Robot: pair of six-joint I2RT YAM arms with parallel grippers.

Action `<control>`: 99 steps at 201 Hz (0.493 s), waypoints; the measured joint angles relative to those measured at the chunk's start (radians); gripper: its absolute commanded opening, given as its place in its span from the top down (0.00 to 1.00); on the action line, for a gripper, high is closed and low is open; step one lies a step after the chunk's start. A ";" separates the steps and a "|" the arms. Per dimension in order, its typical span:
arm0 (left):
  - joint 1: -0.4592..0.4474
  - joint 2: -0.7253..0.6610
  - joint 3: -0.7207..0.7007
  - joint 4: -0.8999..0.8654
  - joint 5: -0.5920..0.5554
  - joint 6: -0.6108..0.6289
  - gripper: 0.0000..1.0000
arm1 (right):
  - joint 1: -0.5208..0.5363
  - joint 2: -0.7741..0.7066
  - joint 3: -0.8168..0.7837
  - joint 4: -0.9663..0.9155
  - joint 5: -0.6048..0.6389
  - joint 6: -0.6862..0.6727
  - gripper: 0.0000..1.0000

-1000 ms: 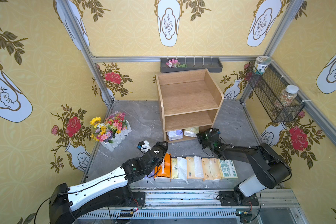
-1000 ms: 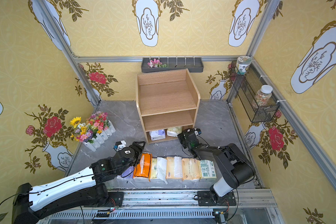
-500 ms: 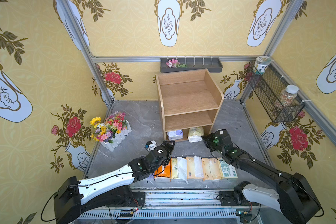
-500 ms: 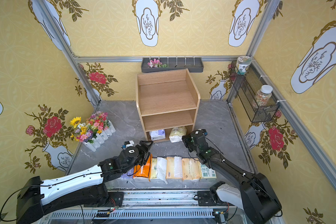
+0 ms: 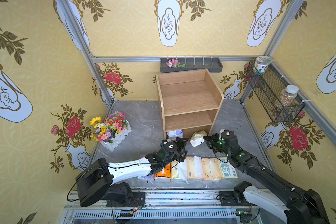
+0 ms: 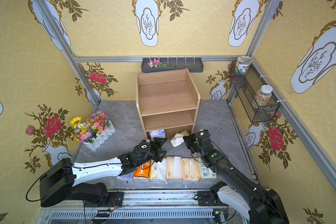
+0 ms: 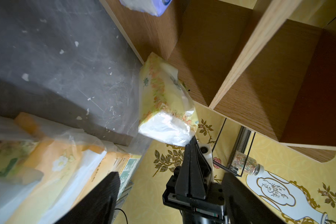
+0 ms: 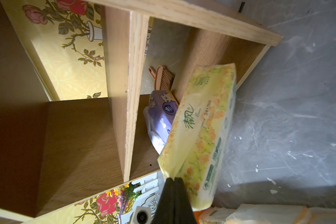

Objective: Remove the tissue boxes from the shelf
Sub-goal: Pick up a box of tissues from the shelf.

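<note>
Right gripper (image 8: 174,178) clamps the yellow pack (image 8: 200,135) by its end — left gripper (image 5: 185,145) gapes, yellow pack ahead of its jaws.

Top and middle tiers of shelf (image 5: 188,100) open. Bottom tier: lavender pack (image 5: 175,133) at left, yellow pack (image 5: 197,138) poking half out at right, slim gap between. Strip of bench (image 5: 140,120) before shelf crowded by left arm (image 5: 132,168) and right arm (image 5: 260,170); row of packs (image 5: 202,168) lines front edge.

Left pincer (image 5: 184,147) wide apart, right pincer (image 5: 205,138) tight together.
</note>
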 measured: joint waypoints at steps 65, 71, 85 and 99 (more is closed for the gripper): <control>-0.004 0.183 0.098 0.119 0.038 -0.103 0.10 | -0.005 -0.067 -0.003 -0.058 -0.028 0.031 1.00; -0.005 0.196 0.105 0.128 0.042 -0.103 0.10 | -0.005 -0.073 0.000 -0.063 -0.030 0.033 1.00; -0.006 0.220 0.119 0.146 0.052 -0.104 0.09 | -0.005 -0.087 0.011 -0.077 -0.035 0.039 1.00; -0.010 0.237 0.128 0.159 0.053 -0.104 0.08 | -0.005 -0.103 0.026 -0.096 -0.042 0.042 1.00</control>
